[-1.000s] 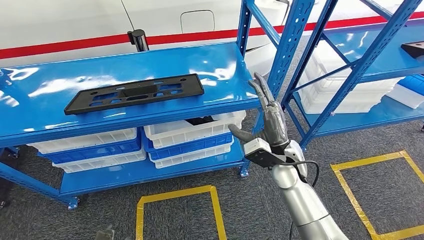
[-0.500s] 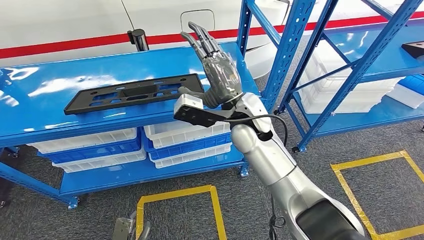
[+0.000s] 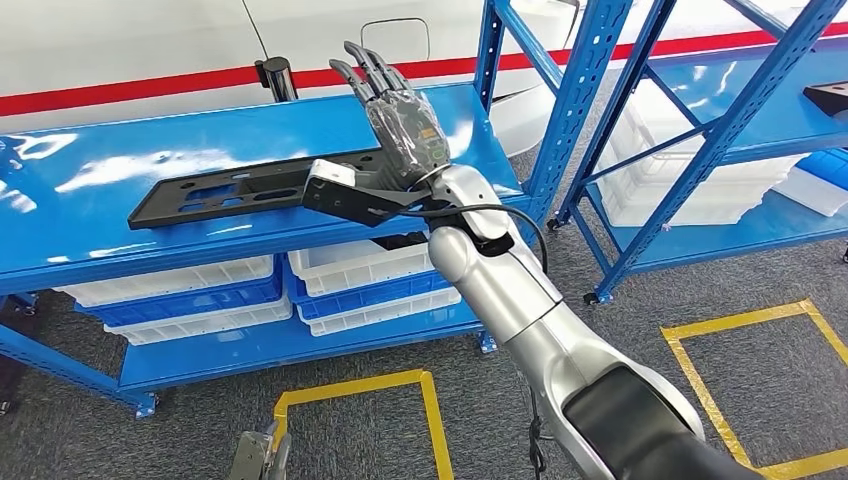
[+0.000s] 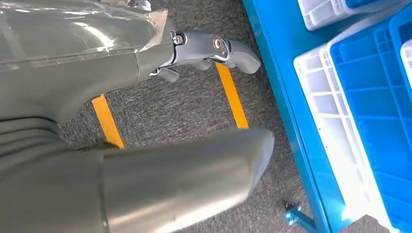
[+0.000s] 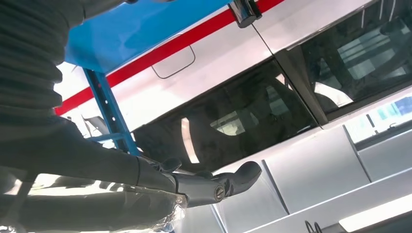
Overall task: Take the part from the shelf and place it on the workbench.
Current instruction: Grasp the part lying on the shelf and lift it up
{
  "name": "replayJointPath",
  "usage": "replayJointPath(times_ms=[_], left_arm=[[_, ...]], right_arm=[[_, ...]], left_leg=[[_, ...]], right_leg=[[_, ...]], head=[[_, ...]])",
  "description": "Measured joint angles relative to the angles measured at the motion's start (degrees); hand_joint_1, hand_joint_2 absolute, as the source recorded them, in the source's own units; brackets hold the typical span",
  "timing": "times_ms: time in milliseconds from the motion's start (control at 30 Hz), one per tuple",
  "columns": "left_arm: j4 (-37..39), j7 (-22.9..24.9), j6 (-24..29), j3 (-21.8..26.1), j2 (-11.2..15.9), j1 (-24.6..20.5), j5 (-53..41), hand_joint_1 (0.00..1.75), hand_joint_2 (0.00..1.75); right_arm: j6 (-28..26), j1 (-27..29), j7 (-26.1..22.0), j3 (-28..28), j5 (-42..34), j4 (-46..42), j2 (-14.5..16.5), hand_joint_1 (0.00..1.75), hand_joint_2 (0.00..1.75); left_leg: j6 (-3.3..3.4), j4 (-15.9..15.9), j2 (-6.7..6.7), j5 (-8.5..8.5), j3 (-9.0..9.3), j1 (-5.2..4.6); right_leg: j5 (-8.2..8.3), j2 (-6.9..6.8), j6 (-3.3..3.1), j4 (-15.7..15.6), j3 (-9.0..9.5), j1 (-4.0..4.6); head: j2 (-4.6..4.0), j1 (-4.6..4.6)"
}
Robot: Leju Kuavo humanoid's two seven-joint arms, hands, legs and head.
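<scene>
A long flat black part with cut-outs lies on the top board of the blue shelf. My right hand is raised over the part's right end, fingers stretched out and apart, holding nothing. Whether it touches the part I cannot tell, since the wrist hides that end. In the right wrist view the right hand has its fingers extended in the air. My left hand hangs low beside the shelf's bottom level with loose fingers and nothing in it; its tip shows at the lower edge of the head view.
White and blue bins fill the shelf's lower levels. A second blue rack stands at the right, with another dark part on it. Yellow tape squares mark the grey floor. A white vehicle with a red stripe is behind.
My right arm has swung up and to the left, from beside the shelf's right post to above the right end of the black part. The part has not moved.
</scene>
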Motion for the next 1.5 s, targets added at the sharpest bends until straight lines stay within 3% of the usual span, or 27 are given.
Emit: replayJointPath(times_ms=[267, 600, 833, 1100, 1500], left_arm=[[0.0, 0.2, -2.6, -0.7, 0.3, -0.5, 0.2, 0.0, 0.0], [0.0, 0.4, -2.0, -0.6, 0.9, -0.5, 0.2, 0.0, 0.0], [0.0, 0.3, -0.1, -0.3, 1.2, -0.5, 0.5, 0.0, 0.0], [0.0, -0.9, 2.4, 2.7, 1.6, -0.2, 2.2, 0.0, 0.0], [0.0, -1.5, 2.4, 4.7, 2.1, 0.6, 2.1, 0.0, 0.0]], right_arm=[[0.6, 1.7, 0.7, -0.3, 4.5, 3.6, 3.3, 0.0, 1.75], [2.4, 2.2, 2.4, 0.8, 5.7, 5.9, 7.7, 0.0, 1.75], [1.9, 2.2, 8.1, 11.9, 0.7, 6.0, 10.3, 0.0, 1.75], [0.5, 2.1, 10.5, 27.2, -6.1, 5.1, 11.1, 0.0, 1.75], [-0.1, 1.3, 10.2, 33.7, -7.9, 4.9, 11.2, 0.0, 1.75]], left_leg=[[0.0, 0.0, 0.03, 0.0, -0.01, 0.02], [-0.06, 0.0, 0.07, 0.03, -0.08, 0.04], [-0.06, 0.0, 0.08, 0.03, -0.09, 0.12], [-0.08, 0.0, 0.02, 0.05, -0.09, 0.15], [-0.12, 0.1, 0.01, 0.06, -0.12, 0.1]], right_leg=[[0.0, 0.01, 0.0, 0.0, -0.02, 0.0], [0.0, 0.04, 0.0, 0.1, -0.07, 0.0], [-0.01, 0.03, -0.02, 0.1, -0.08, 0.0], [-0.02, 0.02, -0.03, 0.1, -0.08, 0.01], [0.0, 0.01, -0.01, 0.1, -0.07, -0.14]], head=[[0.0, 0.0], [0.0, -0.01], [0.0, 0.0], [0.0, 0.0], [0.0, 0.0]])
